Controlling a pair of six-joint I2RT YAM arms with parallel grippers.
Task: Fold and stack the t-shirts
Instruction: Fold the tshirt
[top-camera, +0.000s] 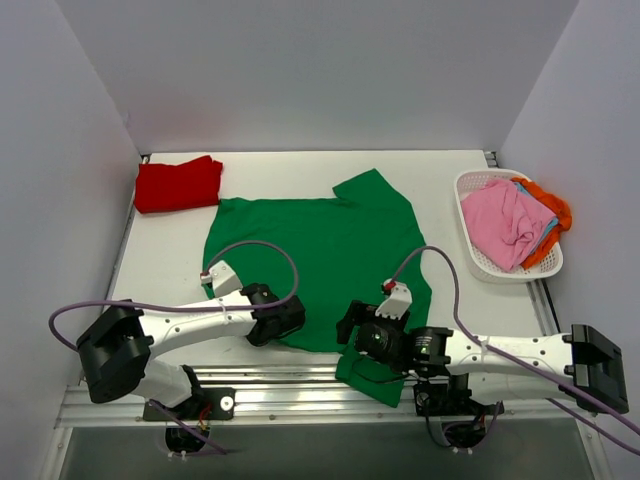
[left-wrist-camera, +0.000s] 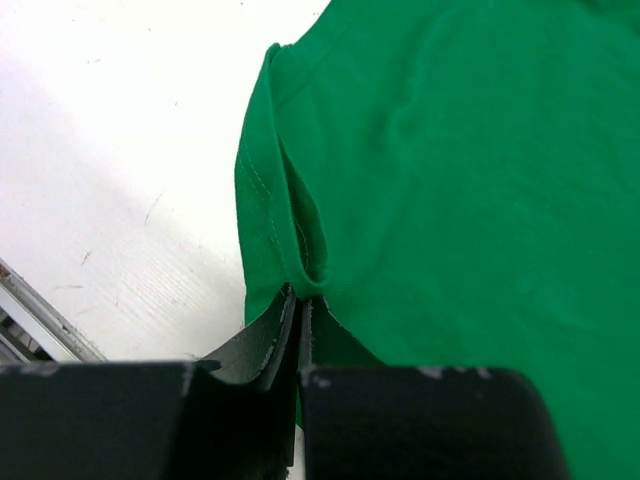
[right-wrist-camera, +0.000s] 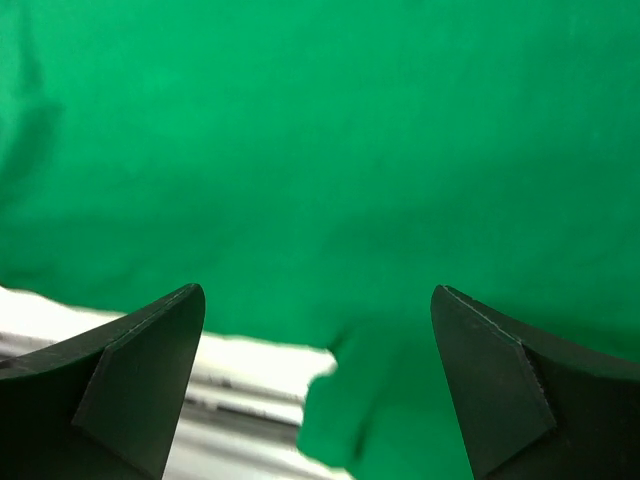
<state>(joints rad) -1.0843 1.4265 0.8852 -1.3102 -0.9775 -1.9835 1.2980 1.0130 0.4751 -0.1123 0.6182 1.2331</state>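
Observation:
A bright green t-shirt (top-camera: 320, 255) lies spread flat on the white table; one sleeve (top-camera: 375, 378) hangs over the near edge. A red t-shirt (top-camera: 178, 184) lies folded at the back left. My left gripper (top-camera: 296, 322) is at the green shirt's near-left edge, shut on a pinched fold of its hem (left-wrist-camera: 300, 270). My right gripper (top-camera: 347, 328) is open and empty just above the shirt's near edge (right-wrist-camera: 320, 200), its jaws wide apart. Pink (top-camera: 505, 222), orange (top-camera: 553, 215) and blue (top-camera: 545, 232) shirts lie bunched in the basket.
A white lattice basket (top-camera: 470, 250) stands at the right edge of the table. White walls close in the left, back and right. A metal rail (top-camera: 280, 385) runs along the near edge. Bare table (top-camera: 165, 260) shows left of the green shirt.

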